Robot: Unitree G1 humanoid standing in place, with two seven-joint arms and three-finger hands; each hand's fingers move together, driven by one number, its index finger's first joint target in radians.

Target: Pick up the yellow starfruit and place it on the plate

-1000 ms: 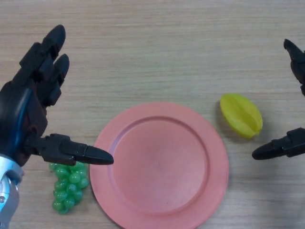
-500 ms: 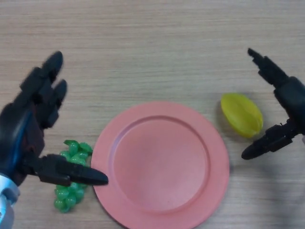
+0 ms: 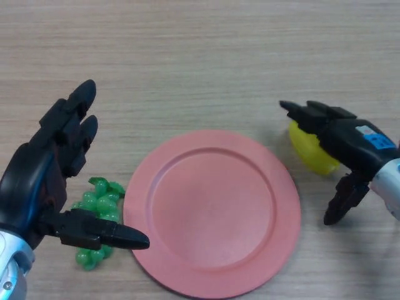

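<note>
The yellow starfruit (image 3: 304,150) lies on the wooden table just right of the pink plate (image 3: 211,212). My right hand (image 3: 350,147) is over it and hides its upper right part. Its fingers reach left past the fruit's top and its thumb (image 3: 340,199) points down to the fruit's lower right. The fingers are straight and do not close on the fruit. My left hand (image 3: 44,181) is open at the left, above the table beside the plate.
A bunch of green grapes (image 3: 97,215) lies left of the plate, partly under my left hand's thumb (image 3: 103,232). Bare wooden table lies across the far half of the view.
My right hand has moved left and down over the starfruit, covering part of it. My left hand has shifted slightly down and right. The fruit and the plate have not moved.
</note>
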